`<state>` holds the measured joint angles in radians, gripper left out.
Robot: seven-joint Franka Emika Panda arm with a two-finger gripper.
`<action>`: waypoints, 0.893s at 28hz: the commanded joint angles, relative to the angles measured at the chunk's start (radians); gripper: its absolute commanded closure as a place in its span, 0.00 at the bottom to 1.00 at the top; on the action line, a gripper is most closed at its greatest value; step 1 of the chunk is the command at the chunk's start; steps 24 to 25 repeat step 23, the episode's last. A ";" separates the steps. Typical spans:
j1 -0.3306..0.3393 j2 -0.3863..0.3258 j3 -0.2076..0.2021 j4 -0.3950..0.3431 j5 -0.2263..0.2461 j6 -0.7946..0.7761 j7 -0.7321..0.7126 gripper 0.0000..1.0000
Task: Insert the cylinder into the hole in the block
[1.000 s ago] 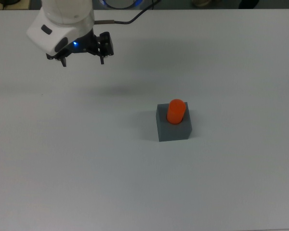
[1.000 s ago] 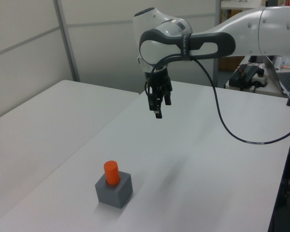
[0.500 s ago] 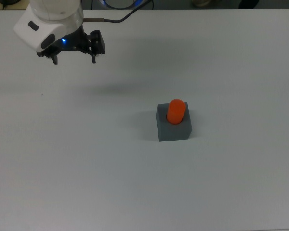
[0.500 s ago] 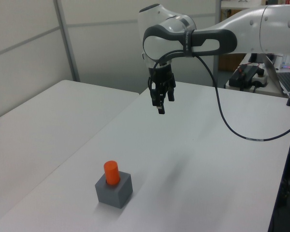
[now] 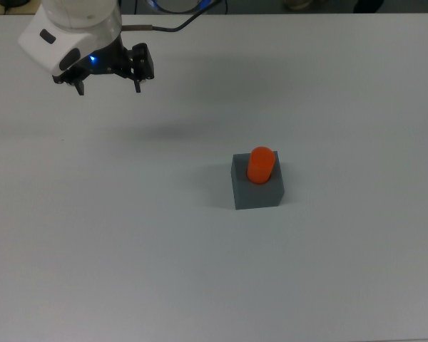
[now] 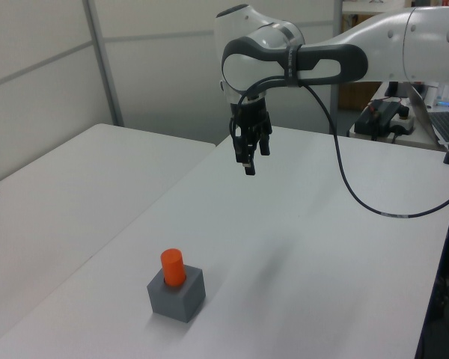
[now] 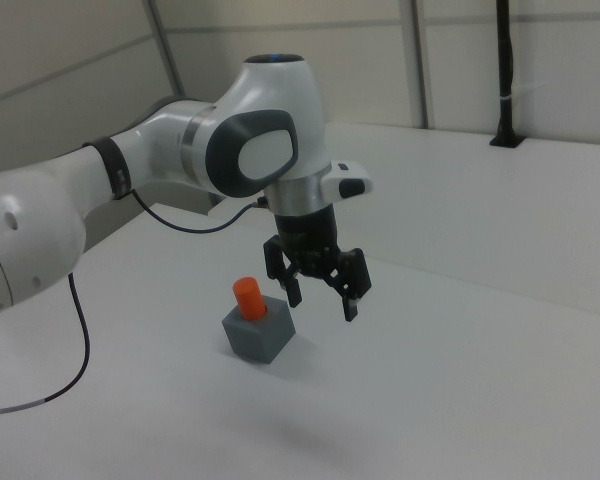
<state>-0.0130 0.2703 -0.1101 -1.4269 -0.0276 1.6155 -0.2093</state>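
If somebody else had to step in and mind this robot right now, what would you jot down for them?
Gripper: jaws open, holding nothing, hanging in the air well clear of the table.
Orange cylinder: standing upright in the hole on top of the grey block, with most of its length showing above the block's top face.
Block: sitting flat on the table, near the middle of the top view; the gripper is off toward the top view's upper left.
Done: the cylinder is in the hole and released.
Left: nothing obvious; perhaps only check that the cylinder is fully seated.
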 commanded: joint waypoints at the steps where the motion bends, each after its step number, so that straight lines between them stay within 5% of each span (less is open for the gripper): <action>1: -0.001 -0.025 -0.002 0.005 0.020 -0.011 -0.019 0.00; 25: -0.002 -0.020 -0.007 0.006 0.023 -0.003 -0.021 0.00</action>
